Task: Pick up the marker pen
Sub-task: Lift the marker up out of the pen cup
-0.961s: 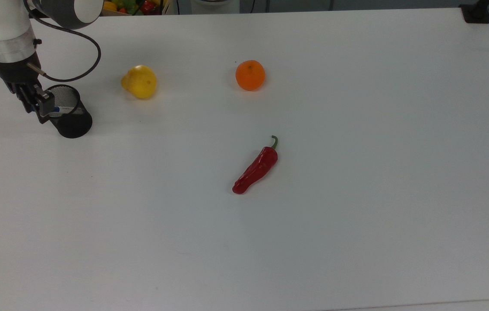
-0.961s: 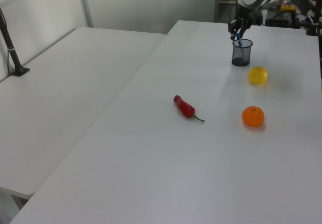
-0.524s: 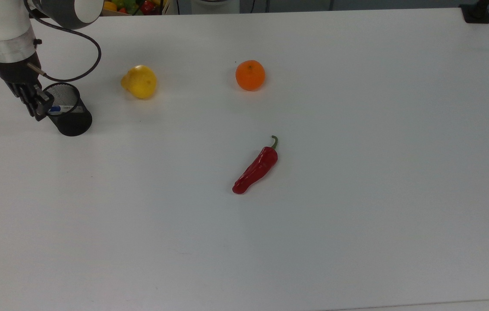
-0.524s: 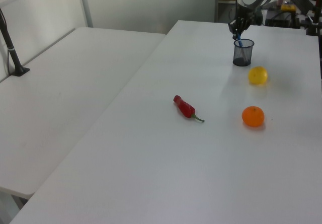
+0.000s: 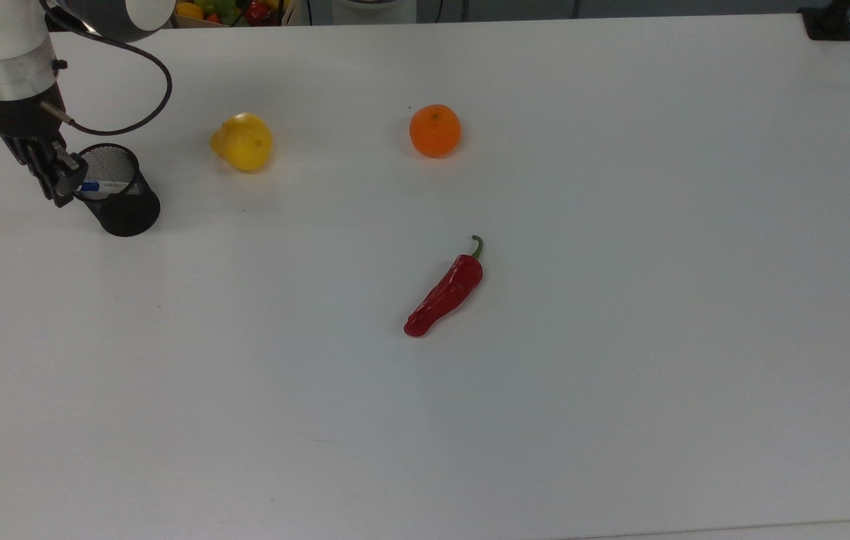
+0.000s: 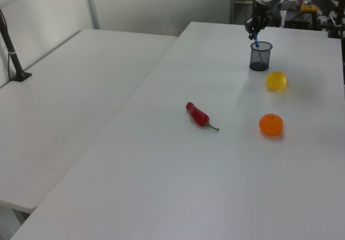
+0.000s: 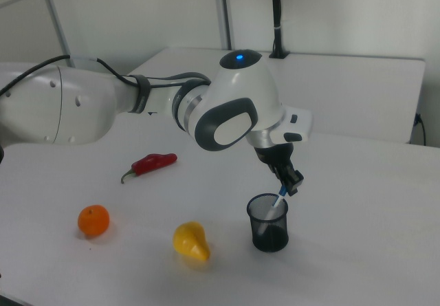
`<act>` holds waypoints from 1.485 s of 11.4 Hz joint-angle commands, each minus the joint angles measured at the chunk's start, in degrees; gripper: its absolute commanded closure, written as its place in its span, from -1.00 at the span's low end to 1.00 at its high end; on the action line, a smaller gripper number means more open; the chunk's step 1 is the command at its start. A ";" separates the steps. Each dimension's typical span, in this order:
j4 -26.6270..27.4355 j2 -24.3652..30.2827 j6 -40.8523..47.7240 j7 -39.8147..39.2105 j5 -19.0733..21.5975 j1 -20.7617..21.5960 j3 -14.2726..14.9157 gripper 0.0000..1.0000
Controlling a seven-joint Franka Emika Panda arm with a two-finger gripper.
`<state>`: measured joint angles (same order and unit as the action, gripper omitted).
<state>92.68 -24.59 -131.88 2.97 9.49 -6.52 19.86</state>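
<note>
The marker pen leans out of a black mesh cup at the top view's far left, its white barrel and blue part showing over the rim. My gripper is shut on its upper end, just above the cup's rim. The left view has the gripper above the cup, with the pen slanting down into it. From the right view, the gripper holds the pen tilted, its lower end inside the cup.
A yellow fruit, an orange and a red chili lie on the white table. A box of fruit sits past the far edge. A black clamp holds the far right corner.
The gripper has closed on the marker pen and barely moved. The cup and fruit stay put.
</note>
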 commanded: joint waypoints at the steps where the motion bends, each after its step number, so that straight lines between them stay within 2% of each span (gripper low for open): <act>1: -1.36 1.73 0.05 0.02 0.00 0.19 0.27 1.00; 6: -3.03 5.77 0.40 0.46 0.44 0.37 0.71 1.00; 10: -3.03 11.04 5.31 0.55 0.17 1.59 0.71 1.00; 17: -3.12 14.65 14.80 3.62 0.00 7.74 -0.08 1.00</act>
<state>88.71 -11.53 -120.87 4.73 9.50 -0.80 19.77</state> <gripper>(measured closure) 0.833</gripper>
